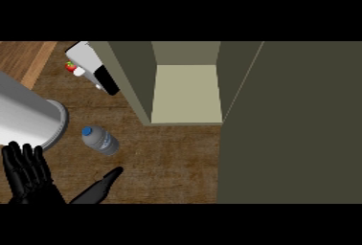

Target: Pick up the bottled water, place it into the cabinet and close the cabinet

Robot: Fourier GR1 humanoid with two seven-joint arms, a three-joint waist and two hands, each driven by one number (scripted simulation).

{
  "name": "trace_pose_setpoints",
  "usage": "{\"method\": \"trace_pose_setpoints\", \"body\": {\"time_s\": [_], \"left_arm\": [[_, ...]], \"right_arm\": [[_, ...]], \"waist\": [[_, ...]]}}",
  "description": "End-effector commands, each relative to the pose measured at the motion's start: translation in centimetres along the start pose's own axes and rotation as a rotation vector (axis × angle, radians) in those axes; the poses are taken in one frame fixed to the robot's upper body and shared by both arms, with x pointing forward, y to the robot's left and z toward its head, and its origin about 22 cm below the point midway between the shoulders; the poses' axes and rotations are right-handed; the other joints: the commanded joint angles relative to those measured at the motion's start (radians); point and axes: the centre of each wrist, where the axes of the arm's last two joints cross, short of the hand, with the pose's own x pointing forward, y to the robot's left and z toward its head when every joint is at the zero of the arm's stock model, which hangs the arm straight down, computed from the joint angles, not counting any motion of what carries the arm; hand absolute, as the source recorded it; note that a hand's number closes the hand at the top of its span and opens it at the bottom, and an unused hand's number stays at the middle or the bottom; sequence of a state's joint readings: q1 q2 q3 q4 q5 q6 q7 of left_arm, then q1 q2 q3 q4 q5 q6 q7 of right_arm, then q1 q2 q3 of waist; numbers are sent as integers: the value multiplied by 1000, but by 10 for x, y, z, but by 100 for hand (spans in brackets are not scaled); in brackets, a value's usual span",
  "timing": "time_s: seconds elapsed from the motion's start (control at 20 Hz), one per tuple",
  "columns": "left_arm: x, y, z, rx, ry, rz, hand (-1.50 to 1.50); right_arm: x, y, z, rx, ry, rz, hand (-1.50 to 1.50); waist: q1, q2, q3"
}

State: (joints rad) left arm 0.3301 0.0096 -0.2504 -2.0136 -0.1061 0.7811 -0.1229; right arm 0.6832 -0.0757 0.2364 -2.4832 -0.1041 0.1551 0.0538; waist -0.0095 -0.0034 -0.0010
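Partly seen items:

- Grey cylinder [28,115] — cut off by the left edge; only its rounded right end shows.
- Left hand [27,174] — wrist and forearm run out at the near edge.
- White-and-black appliance [96,67], far left — its right side is hidden behind the cabinet [134,81] wall, its far end cut off.
- Small red object [71,66] beside it — too small to identify, possibly a strawberry.
- Cabinet door [290,124] — extends past the right edge.

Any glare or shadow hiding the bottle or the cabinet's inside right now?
Head view: the bottle is evenly lit, blue cap readable, no glare; the cabinet interior shows pale and unshadowed; its open door is a flat dark panel; the steel cylinder at left carries a bright sheen; the black left hand shows little detail.
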Motion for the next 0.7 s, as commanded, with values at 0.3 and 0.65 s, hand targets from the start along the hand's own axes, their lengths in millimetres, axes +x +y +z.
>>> {"method": "trace_pose_setpoints", "body": {"time_s": [0.3,0.65], "left_arm": [[-80,10,-22,30,68,10,-150],[-127,21,-34,73,88,19,-150]], "right_arm": [[33,6,19,10,-44,3,-150],[20,3,32,13,-38,21,-150]], "waist": [[-4,2,-1],[-9,1,0]]}}
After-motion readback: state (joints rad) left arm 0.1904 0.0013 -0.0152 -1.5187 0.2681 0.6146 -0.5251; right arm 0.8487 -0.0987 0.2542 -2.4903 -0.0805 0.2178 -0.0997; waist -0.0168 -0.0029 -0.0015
